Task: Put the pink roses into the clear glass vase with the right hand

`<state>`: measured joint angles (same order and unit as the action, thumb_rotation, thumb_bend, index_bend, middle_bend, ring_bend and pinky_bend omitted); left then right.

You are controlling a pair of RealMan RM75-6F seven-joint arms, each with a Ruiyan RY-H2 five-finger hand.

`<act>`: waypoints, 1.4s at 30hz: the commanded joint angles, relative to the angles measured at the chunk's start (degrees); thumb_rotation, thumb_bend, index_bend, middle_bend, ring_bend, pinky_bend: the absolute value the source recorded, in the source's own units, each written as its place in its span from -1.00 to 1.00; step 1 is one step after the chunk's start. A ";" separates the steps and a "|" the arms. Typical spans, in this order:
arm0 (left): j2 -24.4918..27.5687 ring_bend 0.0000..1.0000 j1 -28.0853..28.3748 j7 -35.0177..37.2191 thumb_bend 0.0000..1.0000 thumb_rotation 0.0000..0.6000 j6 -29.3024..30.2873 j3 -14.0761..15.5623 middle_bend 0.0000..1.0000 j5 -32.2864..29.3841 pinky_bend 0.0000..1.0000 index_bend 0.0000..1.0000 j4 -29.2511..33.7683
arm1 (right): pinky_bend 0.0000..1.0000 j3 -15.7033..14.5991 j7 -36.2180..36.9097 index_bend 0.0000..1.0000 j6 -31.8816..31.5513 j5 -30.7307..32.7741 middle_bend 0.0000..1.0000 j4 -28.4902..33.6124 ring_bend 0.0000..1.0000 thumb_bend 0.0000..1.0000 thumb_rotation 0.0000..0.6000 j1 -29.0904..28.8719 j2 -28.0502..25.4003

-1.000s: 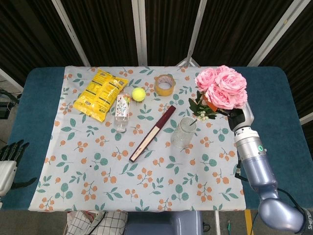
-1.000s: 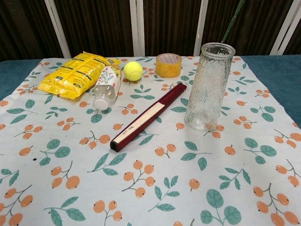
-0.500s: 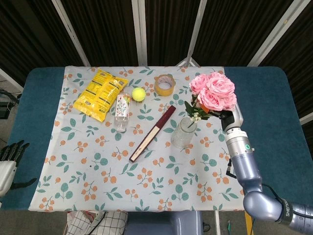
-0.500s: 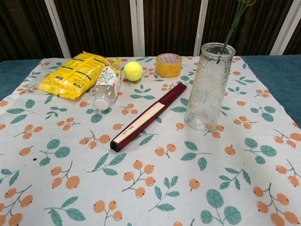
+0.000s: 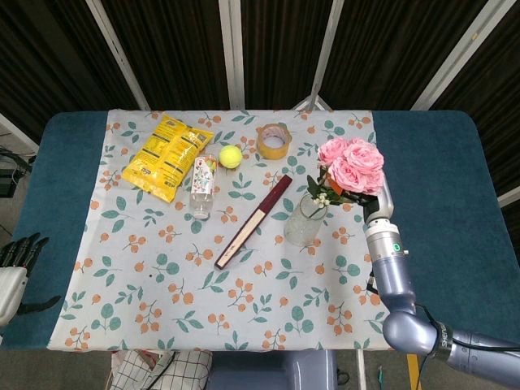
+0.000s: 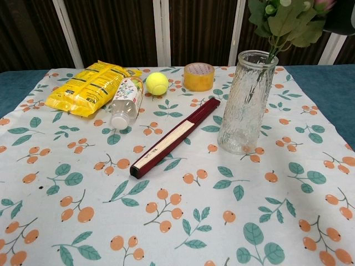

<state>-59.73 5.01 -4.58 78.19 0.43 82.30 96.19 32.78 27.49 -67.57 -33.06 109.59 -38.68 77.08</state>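
A bunch of pink roses with green leaves hangs over the clear glass vase, its stems reaching down into the vase's mouth. My right hand grips the bunch from the right, mostly hidden under the blooms. The vase stands upright on the patterned cloth right of centre. My left hand hangs at the far left off the table, holding nothing, its fingers apart.
A dark red folded fan lies left of the vase. Behind it are a tape roll, a yellow tennis ball, a small bottle lying down and a yellow snack bag. Blue table extends right.
My right hand has carried the roses left and down. The stems have entered the vase's mouth, and leaves now show at the top of the chest view.
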 commanded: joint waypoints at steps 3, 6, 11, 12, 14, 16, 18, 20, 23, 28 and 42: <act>0.04 -1.00 0.00 0.15 -1.00 1.00 -0.01 0.02 -1.00 0.00 -1.00 -1.00 -0.02 | -0.21 -2.10 -0.90 0.16 -1.89 -3.47 0.15 -2.72 0.08 -0.25 1.00 0.05 3.66; 0.07 -1.00 0.02 0.24 -1.00 1.00 -0.03 0.03 -1.00 0.01 -1.00 -1.00 -0.02 | -0.24 -2.41 -0.80 0.16 -2.37 -4.45 0.15 -3.65 0.08 -0.25 1.00 0.13 5.38; 0.14 -1.00 0.06 0.41 -1.00 1.00 -0.13 0.05 -1.00 -0.04 -1.00 -1.00 -0.04 | -0.27 -2.46 -1.52 0.14 -3.14 -5.57 0.15 -4.72 0.06 -0.25 1.00 0.15 7.30; 0.15 -1.00 0.07 0.41 -1.00 1.00 -0.15 0.07 -1.00 -0.03 -1.00 -1.00 -0.04 | -0.27 -2.36 -1.52 0.14 -3.26 -5.68 0.15 -4.80 0.06 -0.25 1.00 0.18 7.68; 0.18 -1.00 0.09 0.46 -1.00 1.00 -0.20 0.10 -1.00 -0.01 -1.00 -1.00 -0.03 | -0.27 -2.15 -1.57 0.14 -3.45 -5.95 0.15 -4.96 0.06 -0.25 1.00 0.22 8.32; 0.21 -1.00 0.09 0.55 -1.00 1.00 -0.22 0.11 -1.00 -0.03 -1.00 -1.00 -0.01 | -0.27 -1.95 -1.73 0.14 -3.64 -6.28 0.15 -5.09 0.06 -0.25 1.00 0.22 8.91; 0.24 -1.00 0.10 0.61 -1.00 1.00 -0.26 0.10 -1.00 -0.09 -1.00 -1.00 0.01 | -0.29 -1.63 -1.79 0.13 -3.89 -6.79 0.15 -5.15 0.06 -0.25 1.00 0.21 9.45; 0.27 -1.00 0.12 0.68 -1.00 1.00 -0.31 0.10 -1.00 -0.13 -1.00 -1.00 0.04 | -0.33 -1.39 -1.97 0.10 -4.02 -7.14 0.15 -5.15 0.03 -0.25 1.00 0.14 9.79; 0.33 -1.00 0.13 0.76 -1.00 1.00 -0.35 0.11 -1.00 -0.16 -1.00 -1.00 0.08 | -0.44 -1.32 -2.44 -0.05 -3.76 -7.42 0.12 -5.21 -0.07 -0.25 1.00 0.12 10.10; 0.46 -1.00 0.15 0.96 -1.00 1.00 -0.40 0.15 -1.00 -0.13 -1.00 -1.00 0.14 | -0.65 -1.68 -2.49 -0.32 -2.65 -8.39 -0.08 -5.66 -0.29 -0.25 1.00 0.67 10.32; 0.50 -1.00 0.17 1.08 -1.00 1.00 -0.34 0.21 -1.00 -0.06 -1.00 -1.00 0.13 | -1.00 -4.74 -0.96 -1.00 3.64 -13.97 -1.00 -4.94 -1.00 -0.37 1.00 3.33 7.82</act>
<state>-59.23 5.17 -3.49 77.84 0.64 82.24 96.31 28.52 26.27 -64.75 -46.49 104.24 -35.76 85.50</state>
